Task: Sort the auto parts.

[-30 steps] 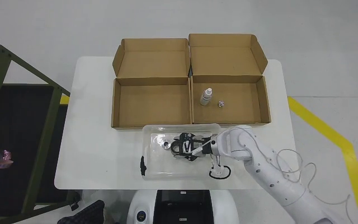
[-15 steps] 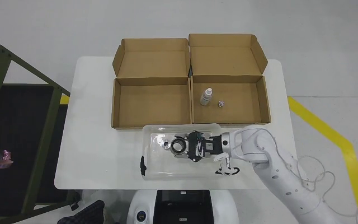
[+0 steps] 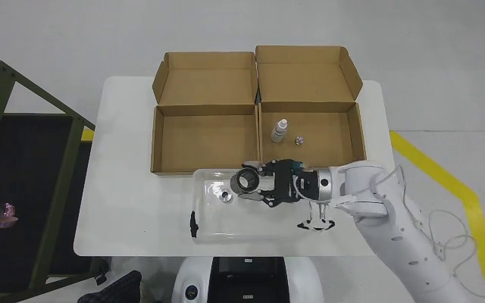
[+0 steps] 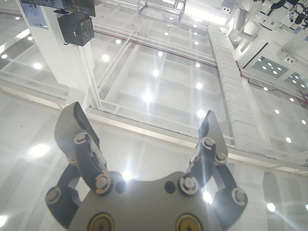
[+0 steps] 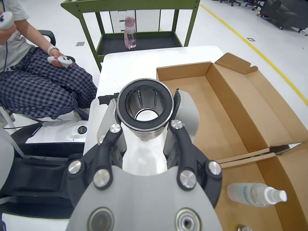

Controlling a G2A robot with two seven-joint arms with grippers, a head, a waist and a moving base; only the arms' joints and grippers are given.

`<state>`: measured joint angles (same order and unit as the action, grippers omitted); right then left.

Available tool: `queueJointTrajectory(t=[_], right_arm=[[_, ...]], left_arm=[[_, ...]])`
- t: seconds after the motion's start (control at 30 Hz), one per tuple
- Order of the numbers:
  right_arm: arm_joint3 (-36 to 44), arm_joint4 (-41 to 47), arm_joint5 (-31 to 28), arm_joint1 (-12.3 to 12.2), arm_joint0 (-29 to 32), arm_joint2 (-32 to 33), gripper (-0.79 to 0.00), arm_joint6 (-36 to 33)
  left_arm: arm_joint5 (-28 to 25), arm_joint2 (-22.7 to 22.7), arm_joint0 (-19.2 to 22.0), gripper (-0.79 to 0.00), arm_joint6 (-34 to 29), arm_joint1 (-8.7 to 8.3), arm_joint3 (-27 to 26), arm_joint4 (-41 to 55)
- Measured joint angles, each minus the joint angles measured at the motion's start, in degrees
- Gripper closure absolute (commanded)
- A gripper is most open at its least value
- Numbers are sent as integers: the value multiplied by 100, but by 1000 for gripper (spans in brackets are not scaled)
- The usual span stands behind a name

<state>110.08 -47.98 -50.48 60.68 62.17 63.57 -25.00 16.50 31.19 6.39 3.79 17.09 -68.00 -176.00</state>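
The white bench carries two open cardboard boxes that stand side by side at its far part, touching each other, with their lids folded back. The left box has a bare floor, and the right box holds two things. Just in front of the boxes lies a clear plastic tray, with its far wall near to their near walls. The right arm comes in from the robot's right side, and the right tool is held sideways over the far part of the tray, close to the place where the two boxes meet. This tool is clenched on a metal cylinder bearing. In the right wrist view the two fingers press the bearing from both sides, and its hollow end with the black ring is turned toward the camera. The left tool points up to the ceiling; its fingers are spread wide, with nothing between them. A small white spray bottle lies in the right box close to its left wall, and a tiny metal part lies just beside it. Inside the tray rests a small round metal part, and a thin black part is at the tray's left wall; I cannot tell if it is inside or outside.
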Motion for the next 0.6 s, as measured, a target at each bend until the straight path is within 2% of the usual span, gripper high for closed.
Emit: queueJointTrajectory(t=[0.6], right_arm=[[84, 915, -40, -176, 265, 1011, 0, 252]], left_arm=[[0, 0, 0, -785, 0, 0, 0, 0]])
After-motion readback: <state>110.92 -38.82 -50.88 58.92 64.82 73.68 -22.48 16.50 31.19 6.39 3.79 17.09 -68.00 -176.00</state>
